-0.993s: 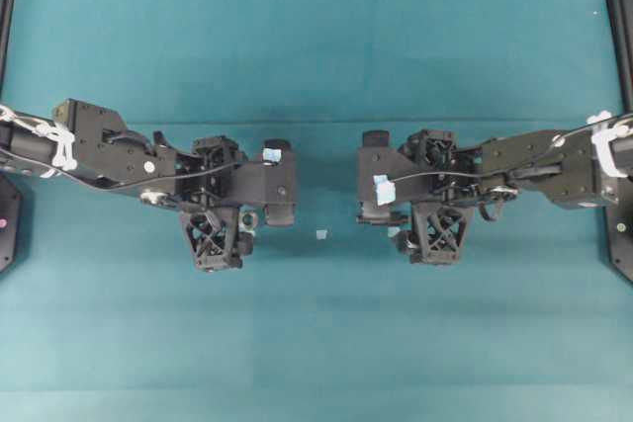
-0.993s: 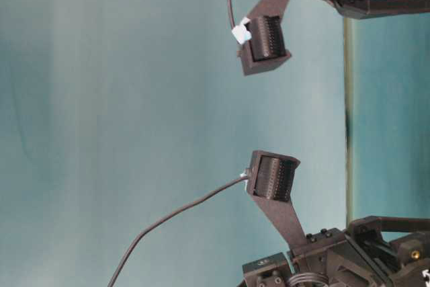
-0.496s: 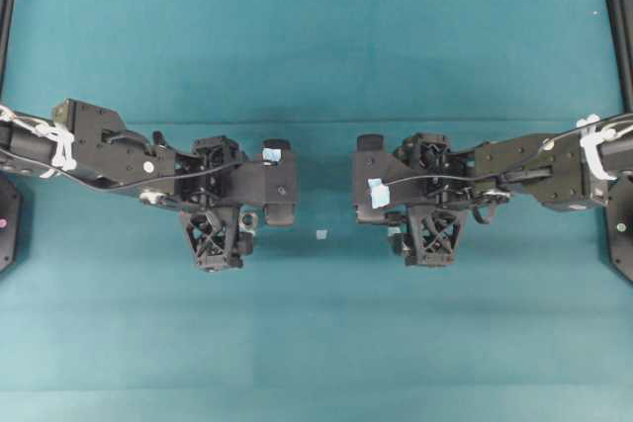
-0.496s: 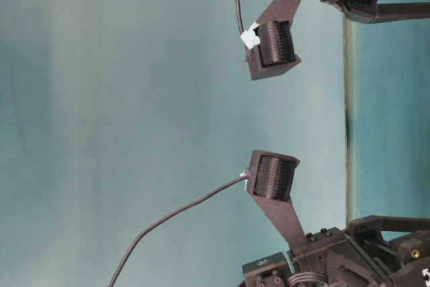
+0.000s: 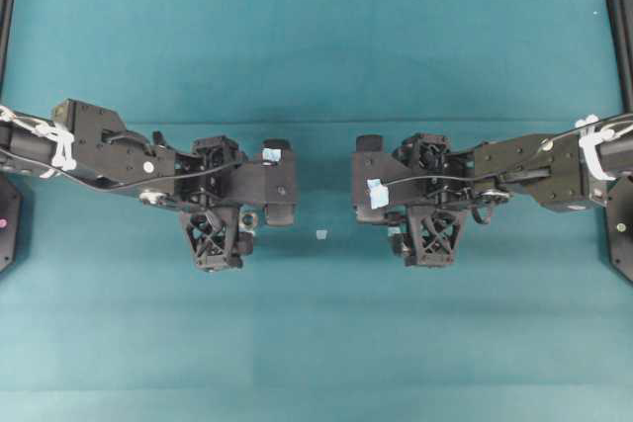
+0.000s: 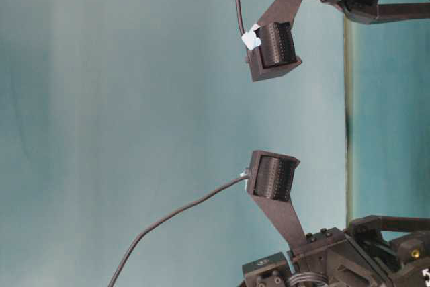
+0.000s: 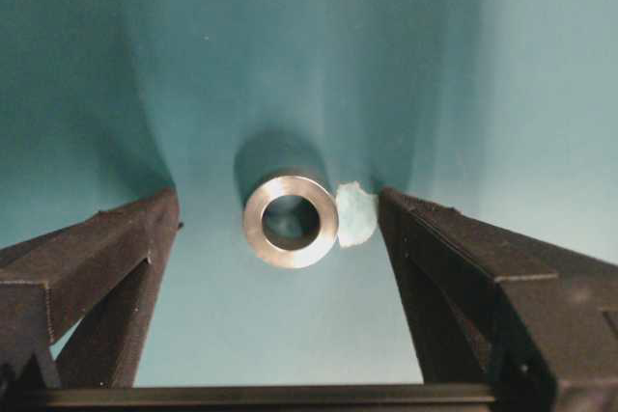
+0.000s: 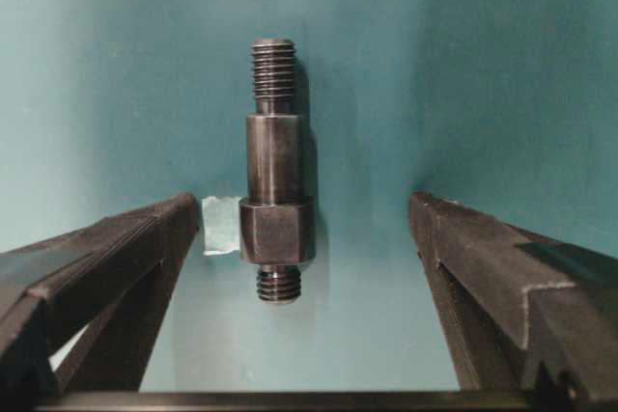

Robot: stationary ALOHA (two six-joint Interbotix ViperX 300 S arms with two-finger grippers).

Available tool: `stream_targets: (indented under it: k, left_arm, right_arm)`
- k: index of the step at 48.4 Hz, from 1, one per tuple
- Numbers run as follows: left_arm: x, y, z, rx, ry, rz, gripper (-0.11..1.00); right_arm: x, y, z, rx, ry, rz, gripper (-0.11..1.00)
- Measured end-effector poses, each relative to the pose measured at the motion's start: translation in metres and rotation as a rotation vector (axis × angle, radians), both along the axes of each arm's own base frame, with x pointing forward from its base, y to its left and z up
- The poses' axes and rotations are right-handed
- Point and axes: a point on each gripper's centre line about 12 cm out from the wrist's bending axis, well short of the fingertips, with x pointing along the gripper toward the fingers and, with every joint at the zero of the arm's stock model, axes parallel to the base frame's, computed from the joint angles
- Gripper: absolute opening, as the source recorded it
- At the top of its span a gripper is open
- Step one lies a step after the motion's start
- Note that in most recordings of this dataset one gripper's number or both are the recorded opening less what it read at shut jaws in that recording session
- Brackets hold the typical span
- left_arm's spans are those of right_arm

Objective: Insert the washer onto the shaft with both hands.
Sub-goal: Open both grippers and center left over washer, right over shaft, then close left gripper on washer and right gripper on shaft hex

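Two hands hang low over the teal bench (image 5: 316, 343), one from each side, and both are empty.

Nearest in the left wrist view are the two black fingers (image 7: 87, 267) of the left hand (image 7: 275, 229), spread wide. Between them lies the washer (image 7: 290, 221), on the cloth, its hole turned toward the camera. It touches neither finger. A small pale tape square (image 7: 355, 216) lies just beside the washer on its right side.

In the right wrist view the fingers (image 8: 106, 258) of the right hand (image 8: 304, 229) are also well apart, with free space on both sides of the shaft (image 8: 276, 169). The shaft lies on the cloth between them, lengthwise away from the camera. Its short threaded stub is near, then a six-sided collar, then a smooth part, and the longer threaded end is far. A tape square (image 8: 220, 225) lies against the collar on the left.

From above, the left hand (image 5: 279, 182) and the right hand (image 5: 368, 177) point at each other across the middle of the bench. One more tape piece (image 5: 320, 234) lies on the cloth between them. The washer can be seen at the left hand, and the shaft is mostly hidden under the right hand in this view.
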Motion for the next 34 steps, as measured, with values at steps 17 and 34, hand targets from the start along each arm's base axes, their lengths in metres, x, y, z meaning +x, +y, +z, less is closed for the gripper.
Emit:
stream_targets:
  k: [17, 34]
  left_arm:
    - [0.0000, 0.0000, 0.0000, 0.000, 0.000, 0.000, 0.85]
    - [-0.0001, -0.0006, 0.0003, 0.001, -0.003, -0.004, 0.45]
  right_arm:
    - [-0.0024, -0.0003, -0.0006, 0.002, 0.028, -0.001, 0.76]
    - [-0.0029, -0.0003, 0.0004, 0.002, 0.034, -0.001, 0.42]
